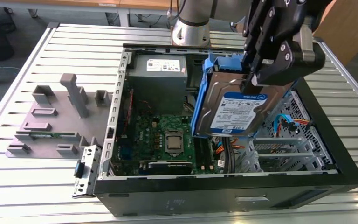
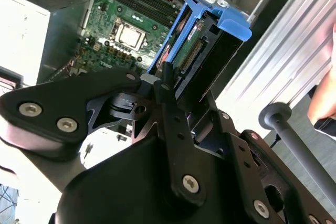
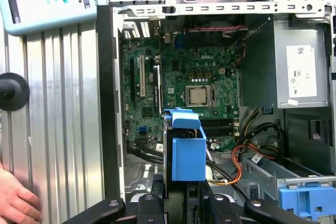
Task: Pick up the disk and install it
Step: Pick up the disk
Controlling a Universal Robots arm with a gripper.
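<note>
exterior view has the gripper (image 1: 251, 84) clamped on the upper end of the disk (image 1: 235, 114). the drive hangs on end below the fingers, its long axis running steeply down into the open computer case (image 1: 229, 191) and its labelled face turned toward the camera. it looks clear of everything beneath. under its lower end, the motherboard (image 1: 166, 135) lies toward the exterior view's left and the metal drive cage (image 1: 281, 149) toward the exterior view's right. in the first wrist view the disk (image 3: 188, 153) shows edge-on, blue rail foremost, straight out from the gripper (image 3: 181, 203).
</note>
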